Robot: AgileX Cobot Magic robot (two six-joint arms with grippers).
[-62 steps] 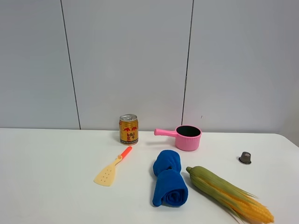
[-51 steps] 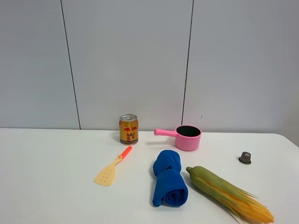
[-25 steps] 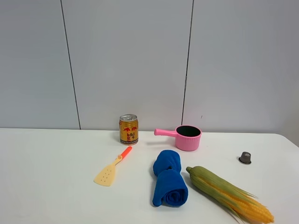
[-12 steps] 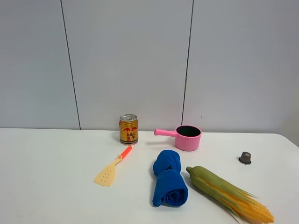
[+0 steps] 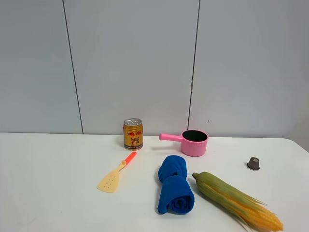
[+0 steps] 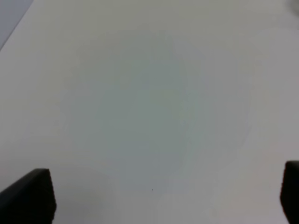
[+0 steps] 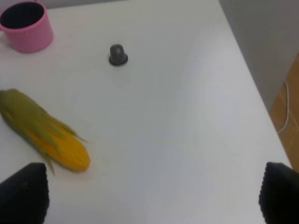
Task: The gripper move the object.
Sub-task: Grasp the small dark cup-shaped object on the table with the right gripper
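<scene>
The object, a tiny dark grey-brown capsule, stands upside down on the white table at the far right, apart from everything else. It also shows in the right wrist view, well ahead of my right gripper, whose two black fingertips are wide apart with nothing between them. My left gripper is open too, its fingertips spread over bare white table. Neither arm shows in the exterior high view.
A gold can and a pink pot stand at the back. A yellow spatula, a rolled blue cloth and a corn cob lie in front. The table's right edge runs well away from the capsule.
</scene>
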